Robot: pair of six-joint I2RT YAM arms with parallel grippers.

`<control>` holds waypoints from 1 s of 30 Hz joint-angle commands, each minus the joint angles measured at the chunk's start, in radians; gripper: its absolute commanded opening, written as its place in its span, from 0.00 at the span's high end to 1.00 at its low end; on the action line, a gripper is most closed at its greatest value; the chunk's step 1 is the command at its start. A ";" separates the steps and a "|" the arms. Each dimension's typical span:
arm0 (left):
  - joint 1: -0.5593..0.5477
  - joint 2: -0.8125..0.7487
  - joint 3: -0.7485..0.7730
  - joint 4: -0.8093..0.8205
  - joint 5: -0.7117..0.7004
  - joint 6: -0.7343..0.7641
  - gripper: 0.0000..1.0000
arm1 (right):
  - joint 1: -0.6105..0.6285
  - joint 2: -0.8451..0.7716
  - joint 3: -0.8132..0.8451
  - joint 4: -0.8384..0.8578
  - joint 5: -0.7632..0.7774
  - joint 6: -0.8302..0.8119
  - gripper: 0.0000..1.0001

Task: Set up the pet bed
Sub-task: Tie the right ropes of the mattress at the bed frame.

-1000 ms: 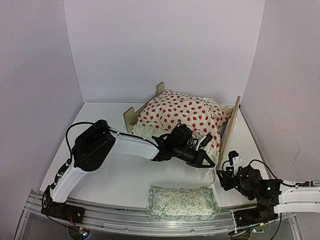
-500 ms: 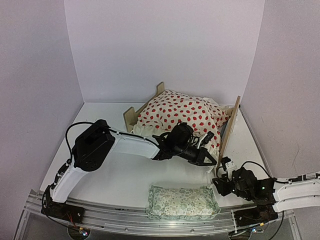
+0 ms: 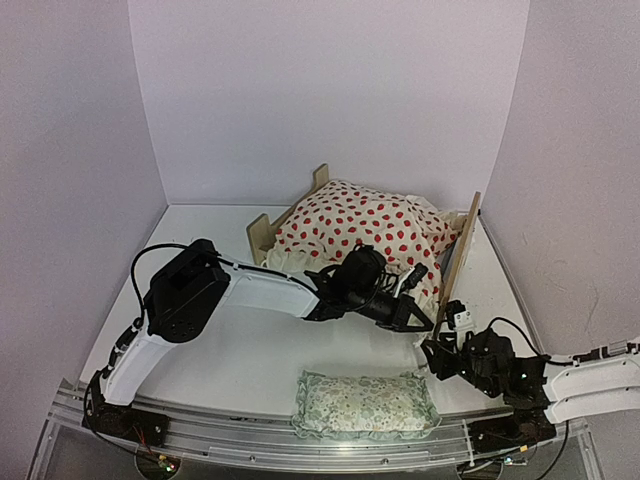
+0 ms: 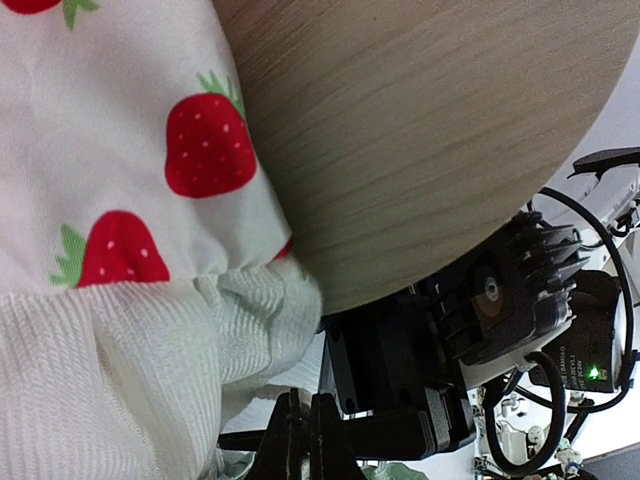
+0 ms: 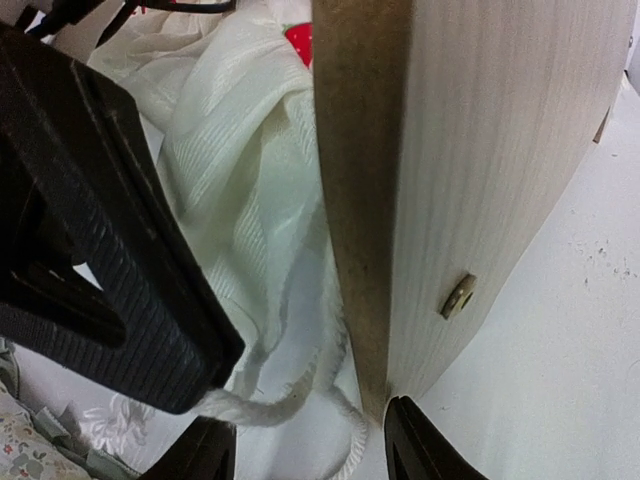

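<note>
The pet bed (image 3: 462, 250) is standing on the table (image 3: 250, 350), with its tall headboard (image 5: 480, 150) facing the right arm's side. The strawberry-print cushion (image 3: 360, 225) is lying in the bed and is spilling over the bed's near side. The left gripper (image 3: 412, 318) is resting against that near side at the cushion's white hem, with its jaws fully closed; whether cloth is being pinched cannot be determined. The right gripper (image 3: 437, 352) is sitting at the headboard's near lower corner, jaws apart, with the board's edge standing beyond its fingers (image 5: 120, 250). The green floral pillow (image 3: 365, 403) is lying nearer than the bed, apart from it.
</note>
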 commanded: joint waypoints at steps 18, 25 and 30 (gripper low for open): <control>-0.003 -0.057 -0.024 0.062 0.043 -0.025 1.00 | 0.003 0.145 -0.012 0.288 0.132 -0.034 0.57; -0.003 -0.056 -0.020 0.064 0.045 -0.027 1.00 | 0.003 0.178 -0.015 0.320 0.130 -0.035 0.64; -0.002 -0.056 -0.026 0.064 0.047 -0.027 1.00 | 0.003 0.192 -0.011 0.332 0.135 -0.041 0.76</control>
